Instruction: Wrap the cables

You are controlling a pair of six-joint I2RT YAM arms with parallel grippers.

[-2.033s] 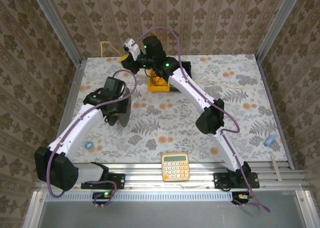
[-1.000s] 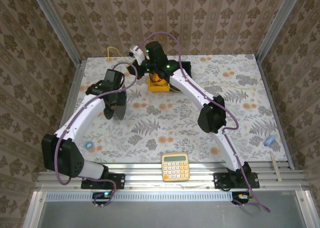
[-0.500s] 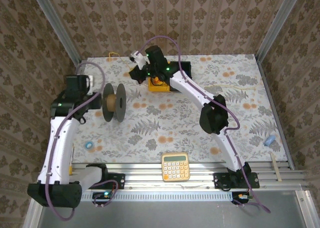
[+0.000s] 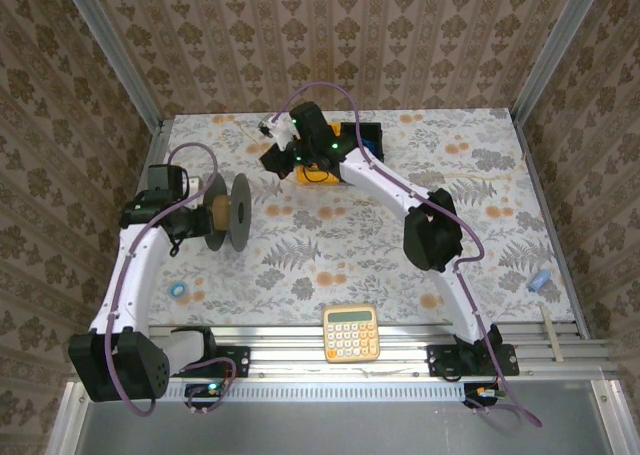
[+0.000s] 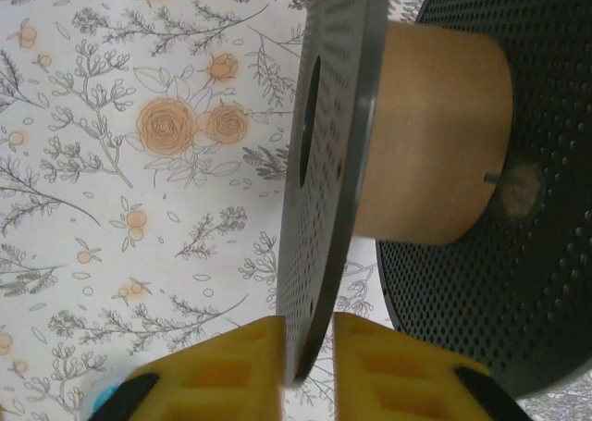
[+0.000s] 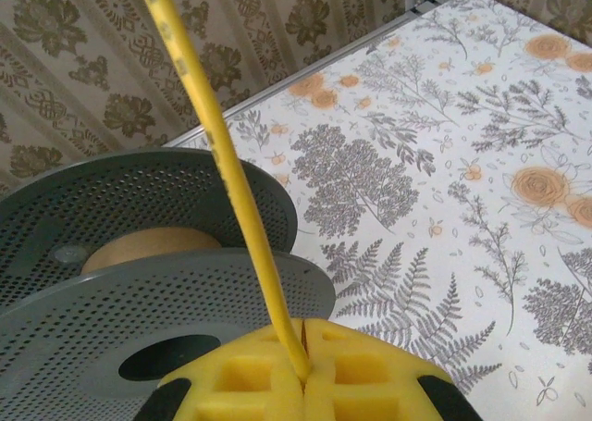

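A grey perforated spool (image 4: 226, 212) with a bare cardboard core (image 5: 435, 134) stands on edge at the table's left. My left gripper (image 4: 203, 227) sits at its left side. In the left wrist view the yellow fingers (image 5: 231, 365) stand on either side of the flange rim (image 5: 328, 190), closing on it. Behind the spool, at the back of the table, my right gripper (image 4: 272, 158) is shut on the thin yellow cord (image 6: 231, 180). The cord rises steeply from the closed pads (image 6: 277, 384). Its far stretch lies on the table at the right (image 4: 478, 179).
A yellow and black box (image 4: 320, 169) sits at the back centre under the right arm. A yellow calculator (image 4: 351, 333) lies on the front rail. A small blue ring (image 4: 178, 290), a blue object (image 4: 539, 279) and a wooden stick (image 4: 552, 332) lie near the edges.
My left arm let go of the spool, swung out to the left, then came back to its left flange. The right gripper stayed at the back with the cord.
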